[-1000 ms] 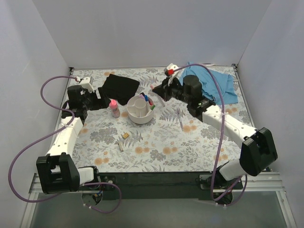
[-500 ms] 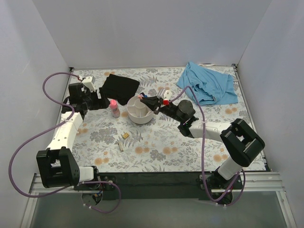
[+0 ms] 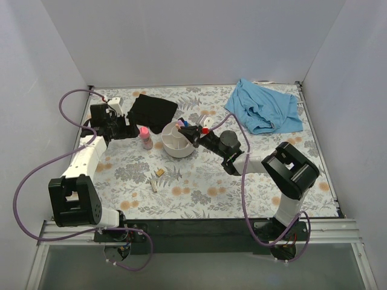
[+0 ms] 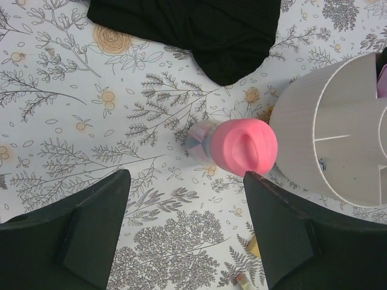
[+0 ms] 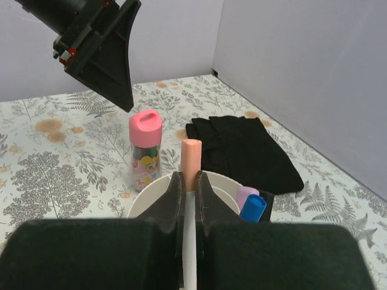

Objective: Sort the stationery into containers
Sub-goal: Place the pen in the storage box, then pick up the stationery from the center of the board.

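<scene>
The white compartment bowl [image 3: 179, 142] stands mid-table; it also shows in the right wrist view [image 5: 145, 192] and the left wrist view [image 4: 338, 139]. My right gripper [image 3: 192, 134] [image 5: 191, 181] is shut on a thin white pen with a peach cap [image 5: 191, 158], held upright just over the bowl's near side. Blue [image 5: 253, 207] and purple [image 5: 247, 194] caps stand in the bowl. The pink-capped bottle [image 3: 146, 137] [image 4: 243, 147] stands upright left of the bowl. My left gripper [image 3: 124, 128] [image 4: 186, 181] is open just short of the bottle. Tiny tan pieces [image 3: 158, 173] lie in front.
The flat black pouch [image 3: 152, 110] [image 4: 199, 30] lies behind the bottle and bowl. The blue cloth [image 3: 264, 110] is bunched at the back right. A short pen piece [image 3: 153, 182] lies beside the tan pieces. White walls close in the table's sides and back.
My right arm moved a little down and left at the bowl, carrying the pen. My left gripper sank slightly near the bottle.
</scene>
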Tool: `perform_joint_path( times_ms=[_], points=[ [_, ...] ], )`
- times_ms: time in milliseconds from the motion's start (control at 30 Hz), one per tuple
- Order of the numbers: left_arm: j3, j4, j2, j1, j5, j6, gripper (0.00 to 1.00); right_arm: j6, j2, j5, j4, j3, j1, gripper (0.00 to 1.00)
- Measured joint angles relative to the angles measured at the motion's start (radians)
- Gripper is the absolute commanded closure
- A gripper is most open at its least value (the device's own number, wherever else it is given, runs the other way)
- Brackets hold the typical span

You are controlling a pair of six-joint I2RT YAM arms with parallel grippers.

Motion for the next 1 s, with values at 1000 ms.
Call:
perform_joint_path(
  times_ms=[1000],
  points=[
    [0.018,0.018,0.008,0.0,0.053,0.015,0.35,-0.05,-0.079,0.082,-0.064,0.042,-0.017,0.61]
  ],
)
